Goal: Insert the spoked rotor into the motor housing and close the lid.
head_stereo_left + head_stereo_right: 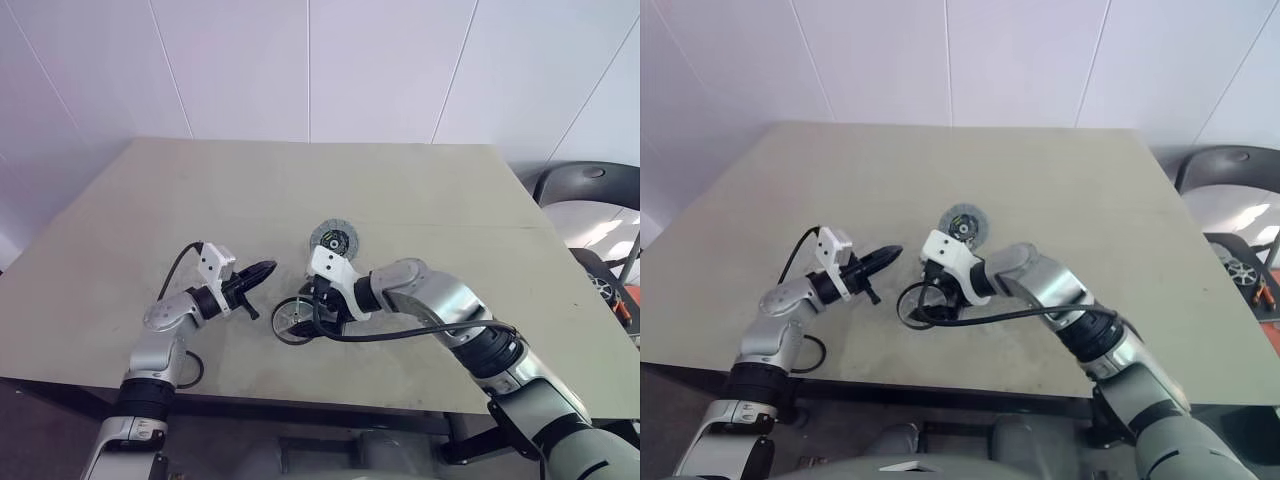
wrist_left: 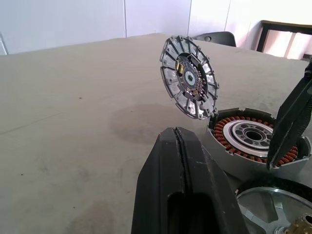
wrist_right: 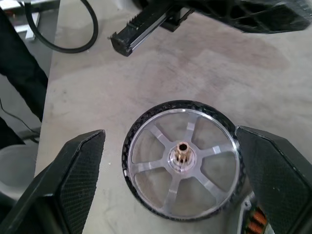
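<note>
- Spoked rotor (image 3: pixel 181 158): flat on surface (image 1: pixel 420 190), between wide-spread right fingers (image 3: pixel 80 168).
- Motor housing (image 2: pixel 261 141): beside rotor, windings exposed.
- Lid (image 2: pixel 189 77): tilted at housing's edge.
- Left fingers (image 2: pixel 183 190): closed, empty.

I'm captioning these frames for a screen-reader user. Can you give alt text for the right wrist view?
The right gripper is open, its two black fingers on either side of the spoked rotor, which lies flat on the table. The shut left gripper reaches in nearby.
</note>
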### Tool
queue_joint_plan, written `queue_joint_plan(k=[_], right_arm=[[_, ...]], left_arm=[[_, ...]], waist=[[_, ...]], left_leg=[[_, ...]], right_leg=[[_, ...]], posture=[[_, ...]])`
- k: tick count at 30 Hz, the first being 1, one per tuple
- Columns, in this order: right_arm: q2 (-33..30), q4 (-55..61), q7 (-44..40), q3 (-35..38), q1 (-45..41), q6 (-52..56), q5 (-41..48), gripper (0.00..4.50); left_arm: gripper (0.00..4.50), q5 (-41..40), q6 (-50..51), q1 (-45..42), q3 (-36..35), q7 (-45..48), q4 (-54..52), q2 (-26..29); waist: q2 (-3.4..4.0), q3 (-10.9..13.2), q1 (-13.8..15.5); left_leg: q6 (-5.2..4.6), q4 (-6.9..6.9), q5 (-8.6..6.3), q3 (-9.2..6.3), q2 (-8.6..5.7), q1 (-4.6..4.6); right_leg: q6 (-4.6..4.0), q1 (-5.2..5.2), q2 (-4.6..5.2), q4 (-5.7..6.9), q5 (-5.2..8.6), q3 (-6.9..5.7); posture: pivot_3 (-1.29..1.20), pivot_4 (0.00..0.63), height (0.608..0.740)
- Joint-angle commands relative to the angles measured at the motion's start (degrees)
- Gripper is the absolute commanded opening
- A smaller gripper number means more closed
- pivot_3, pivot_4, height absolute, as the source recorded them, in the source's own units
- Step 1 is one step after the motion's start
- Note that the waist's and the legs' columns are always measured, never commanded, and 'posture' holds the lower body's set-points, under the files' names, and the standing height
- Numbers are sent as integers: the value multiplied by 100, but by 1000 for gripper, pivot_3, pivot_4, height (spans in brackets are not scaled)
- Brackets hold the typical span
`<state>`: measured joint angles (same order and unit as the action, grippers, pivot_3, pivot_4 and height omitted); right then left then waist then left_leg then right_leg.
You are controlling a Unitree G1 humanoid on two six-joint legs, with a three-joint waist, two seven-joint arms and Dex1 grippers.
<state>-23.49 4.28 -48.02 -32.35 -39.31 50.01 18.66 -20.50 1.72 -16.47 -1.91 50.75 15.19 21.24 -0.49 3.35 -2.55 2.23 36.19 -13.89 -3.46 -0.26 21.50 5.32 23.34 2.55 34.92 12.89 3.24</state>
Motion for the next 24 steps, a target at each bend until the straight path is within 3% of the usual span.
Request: queue_joint_plan(k=[1,4,14,24], right_arm=[[113,-274,-67,-221,-211,-360,-406,4482],[208,-538,-111,-365,-205,-554,-656,3870],[367,-922,-262,-389,-126,-955,-1162,417],[521,-777,-453,202,16,-722,-778,299]], left_arm=[[0,-66,116,-80,-86,-80,-399,50],[0,-74,208,-74,-94,-117,-507,57],[0,-76,385,-62,-106,-205,-701,54],[0,-65,345,-84,-88,-206,-638,34]], waist=[[0,0,0],[0,0,1],[-1,-1,-1],[-1,-1,1]], left_leg=[[0,0,0,0,0,0],[0,-1,0,0,0,1],[0,0,0,-1,0,-4],[0,0,0,-2,0,-4]], right_leg=[[0,0,0,0,0,0],[0,0,0,0,0,0],[0,0,-1,9,0,0],[0,-1,-2,10,-1,-1]], posture=[[0,0,740],[0,0,740],[0,0,740],[0,0,740]])
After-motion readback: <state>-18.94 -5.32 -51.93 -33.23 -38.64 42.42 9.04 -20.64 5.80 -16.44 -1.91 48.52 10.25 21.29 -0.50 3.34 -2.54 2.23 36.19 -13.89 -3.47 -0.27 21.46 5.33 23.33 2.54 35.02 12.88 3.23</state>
